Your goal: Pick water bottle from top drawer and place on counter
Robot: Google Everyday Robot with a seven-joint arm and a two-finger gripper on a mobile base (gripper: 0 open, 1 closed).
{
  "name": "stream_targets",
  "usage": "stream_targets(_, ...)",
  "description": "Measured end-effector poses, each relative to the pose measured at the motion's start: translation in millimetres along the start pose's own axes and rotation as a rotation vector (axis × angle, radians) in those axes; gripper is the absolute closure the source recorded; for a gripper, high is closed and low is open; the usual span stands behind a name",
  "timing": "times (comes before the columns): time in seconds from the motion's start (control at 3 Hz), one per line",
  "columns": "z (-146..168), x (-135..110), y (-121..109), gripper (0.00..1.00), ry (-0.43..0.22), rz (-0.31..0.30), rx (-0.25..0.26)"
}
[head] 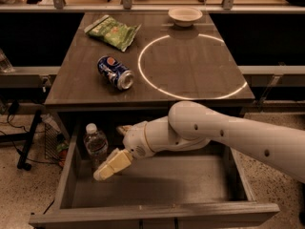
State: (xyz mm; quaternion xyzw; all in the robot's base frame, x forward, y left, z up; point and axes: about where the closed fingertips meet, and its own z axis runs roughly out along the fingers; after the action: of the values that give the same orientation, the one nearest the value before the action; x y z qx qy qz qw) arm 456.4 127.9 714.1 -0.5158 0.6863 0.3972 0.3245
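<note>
water bottle upright in top drawer, gripper just beside

Cream gripper in grey top drawer, blue can, green bag

1. A blue Pepsi can lies on its side on the tabletop, left of centre.
2. A green snack bag lies near the far left corner.
3. A pale bowl sits at the far edge.
</note>
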Motion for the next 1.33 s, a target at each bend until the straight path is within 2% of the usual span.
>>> stream_targets(0.33,31.7,7.7,-10.8,0.00,-0.042,0.019,0.011)
stream_targets(0.67,49.6,17.1,-20.5,0.26,-0.104,0.073,0.059)
stream_targets(1.0,55.4,18.7,-21.5,0.57,-0.157,0.134,0.088)
stream_targets(1.33,38.4,16.4,-13.8,0.88,-0.245,0.248,0.140)
